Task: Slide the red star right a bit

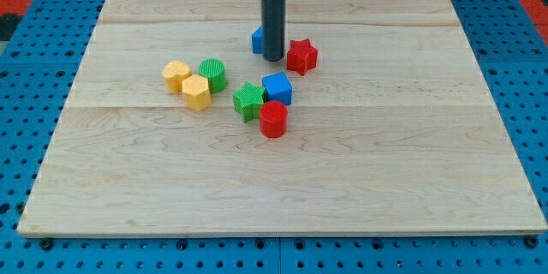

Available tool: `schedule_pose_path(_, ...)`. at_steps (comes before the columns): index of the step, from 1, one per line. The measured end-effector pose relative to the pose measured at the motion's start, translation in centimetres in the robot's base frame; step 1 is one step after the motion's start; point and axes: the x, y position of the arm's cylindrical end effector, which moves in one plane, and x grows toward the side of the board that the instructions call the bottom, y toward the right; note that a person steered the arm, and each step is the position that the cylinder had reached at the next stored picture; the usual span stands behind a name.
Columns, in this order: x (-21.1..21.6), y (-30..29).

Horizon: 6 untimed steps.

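Note:
The red star (301, 56) lies on the wooden board (385, 163) a little above the middle. My tip (273, 57) stands just to the star's left, close to it or touching it; I cannot tell which. The rod hides most of a blue block (257, 40), which lies behind it on the left.
Below the star lie a blue cube (277, 88), a green star (248, 100) and a red cylinder (273, 119), close together. To the view's left lie a green cylinder (213, 75), a yellow hexagon (196, 92) and a second yellow block (175, 75).

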Motion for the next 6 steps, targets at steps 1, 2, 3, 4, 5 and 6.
schedule_pose_path(1, 1.4, -1.3)
schedule_pose_path(2, 1.4, -0.9)
schedule_pose_path(3, 1.4, 0.4)
schedule_pose_path(4, 1.4, 1.9)
schedule_pose_path(5, 1.4, 2.8)
schedule_pose_path(6, 2.0, 2.7)
